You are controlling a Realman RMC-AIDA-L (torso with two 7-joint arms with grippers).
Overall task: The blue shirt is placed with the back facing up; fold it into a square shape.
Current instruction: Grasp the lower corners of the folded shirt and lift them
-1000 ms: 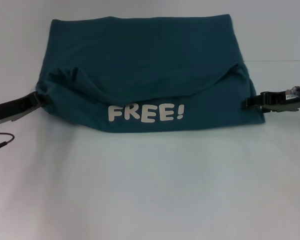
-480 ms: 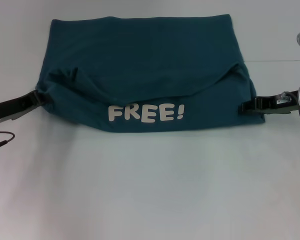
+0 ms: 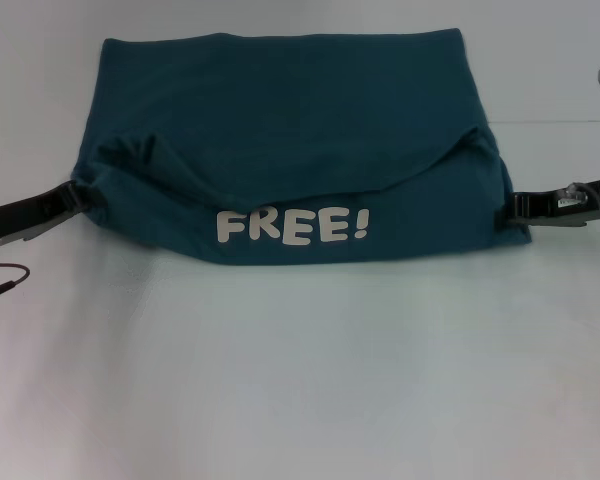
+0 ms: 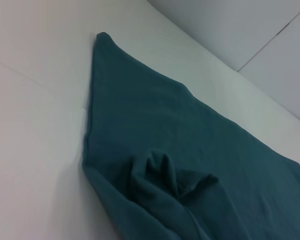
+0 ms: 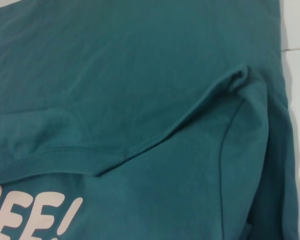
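From the head camera I see the blue shirt [image 3: 290, 150] lying folded on the white table [image 3: 300, 380], its near layer showing white lettering [image 3: 291, 226] reading "FREE!". My left gripper [image 3: 75, 195] sits at the shirt's left edge, touching the cloth, and my right gripper [image 3: 510, 208] is at the right edge; I cannot tell how either pair of jaws stands. The left wrist camera shows a bunched fold and a broad flat stretch of the shirt with its long far edge. The right wrist camera shows a hemmed edge crossing the cloth and part of the lettering.
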